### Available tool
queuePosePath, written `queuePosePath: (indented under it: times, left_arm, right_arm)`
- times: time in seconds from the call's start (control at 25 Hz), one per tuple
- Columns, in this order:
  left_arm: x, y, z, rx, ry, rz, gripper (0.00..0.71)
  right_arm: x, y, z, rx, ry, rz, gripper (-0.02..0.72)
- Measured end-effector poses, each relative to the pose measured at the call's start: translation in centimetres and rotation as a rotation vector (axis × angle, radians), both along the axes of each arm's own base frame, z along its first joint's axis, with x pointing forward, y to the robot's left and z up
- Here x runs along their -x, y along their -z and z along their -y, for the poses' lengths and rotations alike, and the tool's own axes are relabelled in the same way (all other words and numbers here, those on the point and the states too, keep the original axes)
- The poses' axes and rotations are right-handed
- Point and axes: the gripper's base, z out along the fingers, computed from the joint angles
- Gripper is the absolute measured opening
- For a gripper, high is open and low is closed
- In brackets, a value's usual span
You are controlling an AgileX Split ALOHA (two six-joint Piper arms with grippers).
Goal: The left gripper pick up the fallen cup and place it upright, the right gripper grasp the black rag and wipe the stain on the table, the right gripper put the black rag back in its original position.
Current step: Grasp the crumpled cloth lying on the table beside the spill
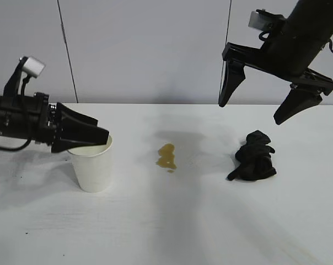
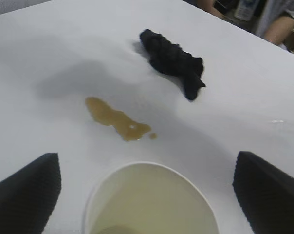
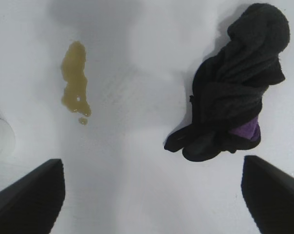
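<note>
White paper cup (image 1: 93,167) standing upright, rim partly hiding behind open left gripper (image 1: 89,138); right gripper (image 1: 266,105) hovering spread above black rag (image 1: 253,157), stain (image 1: 167,157) marking matte table (image 1: 172,226).

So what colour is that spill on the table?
Amber-brown; the spill shows best from the right wrist.

Robot lab test bench: bare white table (image 1: 172,221) against plain grey wall panels (image 1: 144,49) at 12 o'clock, two black arms mounted at its sides, and seated people (image 2: 283,24) visible past the table's right edge.
</note>
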Motion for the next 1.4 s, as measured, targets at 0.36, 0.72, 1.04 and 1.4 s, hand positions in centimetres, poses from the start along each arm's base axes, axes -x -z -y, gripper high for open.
queuePosePath:
  times: [0.36, 0.72, 1.04, 1.4]
  left_arm:
    - [0.9, -9.6, -0.2, -0.172, -0.334, -0.032, 0.693]
    - [-1.5, -10.6, 0.9, -0.253, -0.457, -0.301, 0.693]
    - [-1.3, -9.9, 1.1, -0.288, -0.435, -0.458, 0.693]
    - [-1.1, -10.2, 1.3, -0.284, -0.403, -0.487, 0.693]
  right_arm:
    - [0.0, 0.0, 0.0, 0.001, -0.003, 0.001, 0.683]
    - [0.0, 0.0, 0.0, 0.016, -0.046, 0.018, 0.683]
    - [-0.4, 0.6, 0.5, 0.072, -0.031, 0.026, 0.683]
    - [-2.3, 5.9, 0.9, 0.162, 0.000, -0.017, 0.640]
